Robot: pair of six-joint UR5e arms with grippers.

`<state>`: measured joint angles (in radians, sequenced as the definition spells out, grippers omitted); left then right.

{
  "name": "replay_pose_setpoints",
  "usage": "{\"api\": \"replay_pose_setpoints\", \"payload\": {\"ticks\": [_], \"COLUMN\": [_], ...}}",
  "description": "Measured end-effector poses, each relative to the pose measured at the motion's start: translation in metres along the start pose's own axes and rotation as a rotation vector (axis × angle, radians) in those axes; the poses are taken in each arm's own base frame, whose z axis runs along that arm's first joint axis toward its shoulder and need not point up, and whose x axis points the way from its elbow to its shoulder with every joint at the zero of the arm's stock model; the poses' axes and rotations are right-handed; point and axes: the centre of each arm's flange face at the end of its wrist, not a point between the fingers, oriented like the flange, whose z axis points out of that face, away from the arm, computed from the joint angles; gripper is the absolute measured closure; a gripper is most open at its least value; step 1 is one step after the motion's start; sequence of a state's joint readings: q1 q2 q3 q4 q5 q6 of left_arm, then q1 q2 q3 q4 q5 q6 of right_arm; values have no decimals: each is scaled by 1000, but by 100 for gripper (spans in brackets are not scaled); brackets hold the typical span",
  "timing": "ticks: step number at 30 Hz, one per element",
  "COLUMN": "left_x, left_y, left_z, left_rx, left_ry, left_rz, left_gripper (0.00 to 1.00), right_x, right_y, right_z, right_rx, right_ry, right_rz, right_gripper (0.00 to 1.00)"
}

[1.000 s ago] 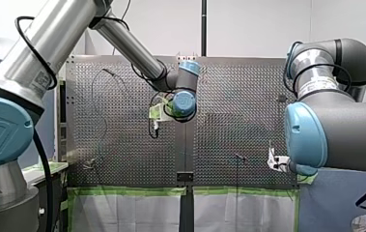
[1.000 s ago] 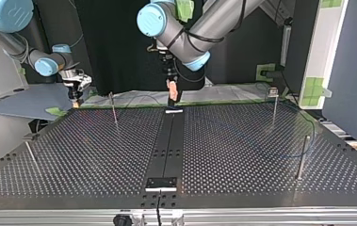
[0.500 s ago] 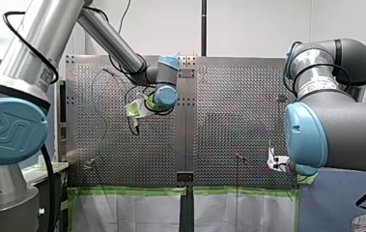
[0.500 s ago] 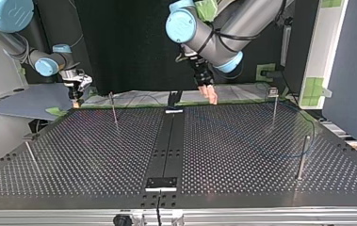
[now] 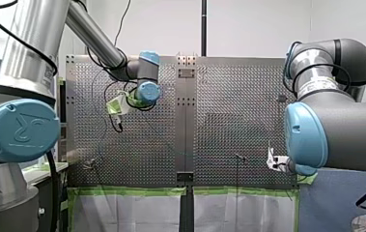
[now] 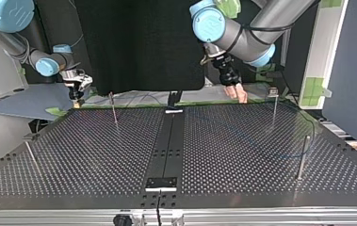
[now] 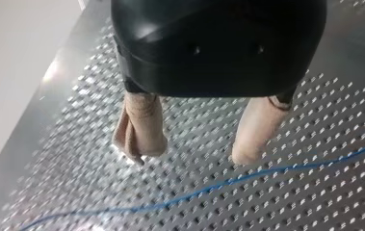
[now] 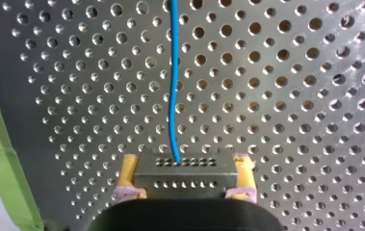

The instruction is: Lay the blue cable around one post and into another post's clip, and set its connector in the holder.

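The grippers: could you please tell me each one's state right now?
Left gripper: open, empty.
Right gripper: closed on the connector.

This is a robotics lab test cell. Two industrial arms, my left arm (image 5: 35, 43) and my right arm (image 5: 335, 121), stand at a perforated metal table (image 6: 96, 155) that is set with thin posts (image 6: 301, 157) and edged by an aluminium frame rail (image 6: 261, 217). Green tape (image 5: 132, 190) lines its border. A black screen (image 6: 138, 42) stands beyond it in the top view, and plain white walls (image 5: 253, 24) close the room.
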<state>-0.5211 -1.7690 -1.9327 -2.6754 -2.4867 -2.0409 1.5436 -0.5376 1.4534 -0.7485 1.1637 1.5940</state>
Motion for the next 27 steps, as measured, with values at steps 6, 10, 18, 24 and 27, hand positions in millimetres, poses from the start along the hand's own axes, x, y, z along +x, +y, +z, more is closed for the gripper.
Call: {"api": "replay_pose_setpoints", "payload": {"ticks": [6,10,18,24,27], "left_x": [-15,-24,-38,-45,-50], "left_y": [18,29,52,75,82], "left_z": [9,15,20,18,21], "left_rx": [2,11,20,7,2], "left_ry": [-28,-47,-62,-36,-27], "left_rz": [-81,-126,-167,-184,-199], "left_gripper": [1,1,1,1,1], "right_x": [0,-1,-1,-1,-1], "right_y": [-2,-3,-3,-3,-3], "right_z": [0,0,0,0,0], "right_rx": [14,16,16,16,16], "right_ry": [-2,-3,-5,-5,-5], "right_rz": [1,1,1,0,-1], "right_gripper": [100,100,100,100,100]}}
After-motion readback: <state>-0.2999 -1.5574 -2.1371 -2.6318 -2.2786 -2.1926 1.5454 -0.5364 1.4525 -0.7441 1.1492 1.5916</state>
